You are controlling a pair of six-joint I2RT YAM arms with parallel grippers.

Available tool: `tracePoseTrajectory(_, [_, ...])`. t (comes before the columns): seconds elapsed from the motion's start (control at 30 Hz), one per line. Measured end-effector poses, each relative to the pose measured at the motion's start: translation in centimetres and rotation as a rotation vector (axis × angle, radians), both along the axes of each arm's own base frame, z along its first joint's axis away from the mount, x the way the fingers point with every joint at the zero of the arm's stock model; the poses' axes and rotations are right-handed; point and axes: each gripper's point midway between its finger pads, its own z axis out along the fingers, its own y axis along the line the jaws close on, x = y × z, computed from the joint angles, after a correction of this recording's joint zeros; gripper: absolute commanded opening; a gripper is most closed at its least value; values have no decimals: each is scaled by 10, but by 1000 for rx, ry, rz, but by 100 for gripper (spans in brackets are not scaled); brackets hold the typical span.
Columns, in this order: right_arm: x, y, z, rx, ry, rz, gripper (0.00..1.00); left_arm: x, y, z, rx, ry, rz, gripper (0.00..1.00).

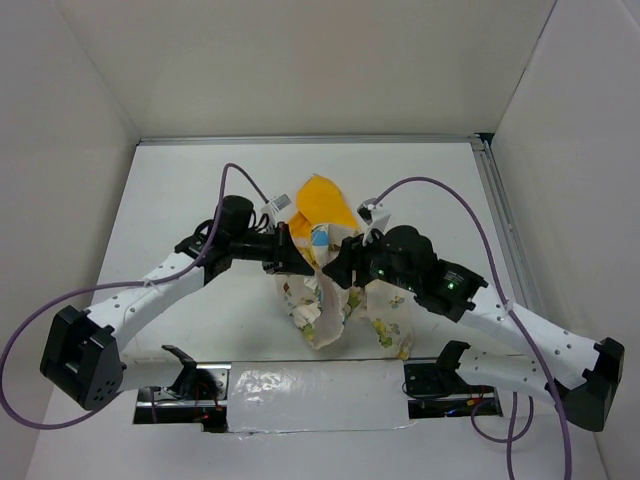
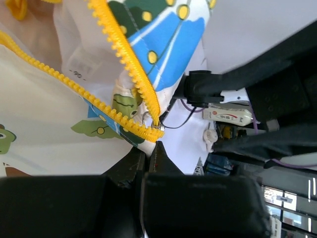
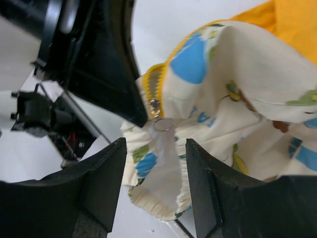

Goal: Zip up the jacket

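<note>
The jacket (image 1: 345, 305), cream-white with cartoon prints and a yellow-orange hood (image 1: 325, 205), hangs bunched between my two grippers. My left gripper (image 1: 293, 262) is shut on the jacket's bottom edge (image 2: 146, 144), just under the base of the yellow zipper (image 2: 124, 54) and its metal slider (image 2: 156, 125). My right gripper (image 1: 336, 270) is open. In the right wrist view its jaws (image 3: 155, 148) stand on either side of the slider's small metal pull tab, without touching it.
The white table (image 1: 180, 200) has white walls on three sides and a metal rail (image 1: 505, 230) on the right. Purple cables (image 1: 440, 190) loop over both arms. A taped strip (image 1: 320, 385) and clamps lie at the near edge.
</note>
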Motion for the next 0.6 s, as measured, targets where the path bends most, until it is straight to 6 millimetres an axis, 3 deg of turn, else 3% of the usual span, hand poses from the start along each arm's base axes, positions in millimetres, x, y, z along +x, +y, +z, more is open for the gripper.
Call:
tracePoseTrajectory(0.17, [-22, 15, 4, -2, -23, 116, 60, -7, 0, 13, -35, -8, -21, 0])
tracePoseTrajectory(0.6, [-20, 30, -16, -47, 0, 170, 64, -16, 0, 24, -71, -27, -58, 0])
